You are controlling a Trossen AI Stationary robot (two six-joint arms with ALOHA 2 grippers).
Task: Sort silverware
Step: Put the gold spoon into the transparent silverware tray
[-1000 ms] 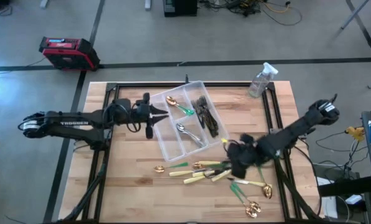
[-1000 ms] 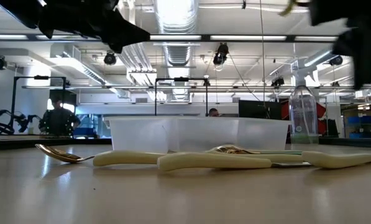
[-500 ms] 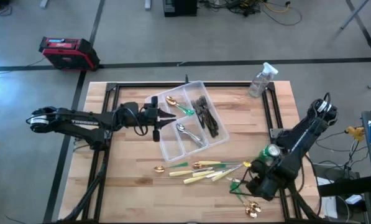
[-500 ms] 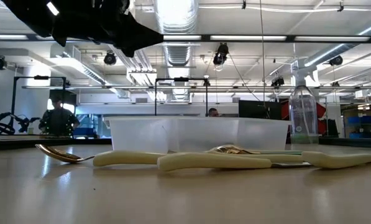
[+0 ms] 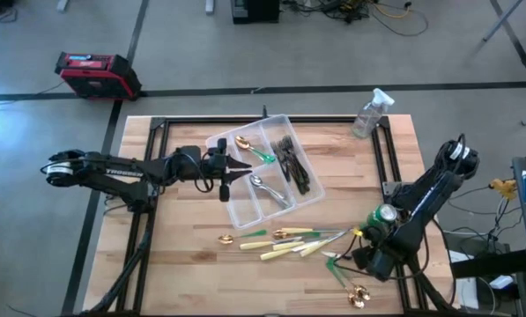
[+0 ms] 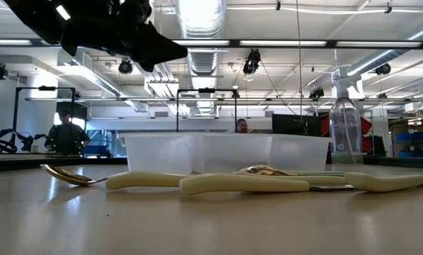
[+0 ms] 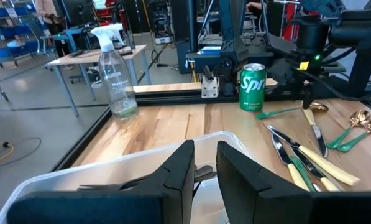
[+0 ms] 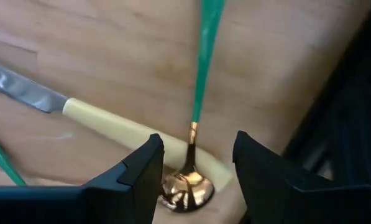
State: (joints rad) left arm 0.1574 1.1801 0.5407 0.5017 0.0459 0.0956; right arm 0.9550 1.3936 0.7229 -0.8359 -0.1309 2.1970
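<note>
Green-handled gold spoon (image 8: 197, 106) lies on desk (image 5: 183, 255), bowl between right gripper (image 8: 194, 163) fingers, which stand apart w/ nothing clamped; cream-handled knife (image 8: 110, 127) passes under them. Green can (image 5: 384, 214) just behind that wrist, other silverware (image 5: 289, 239) beside. Left gripper (image 7: 204, 163) fingers nearly together, empty, over tray (image 5: 236, 207) rim; spray bottle (image 7: 117, 74) beyond. Vs 1 s ago: right arm swung off mid-desk to near-right edge, uncovering can; left reached closer to tray.

Green can (image 5: 385, 214) crowds right hand (image 5: 366, 258); bare wood left of knives (image 5: 285, 248).
</note>
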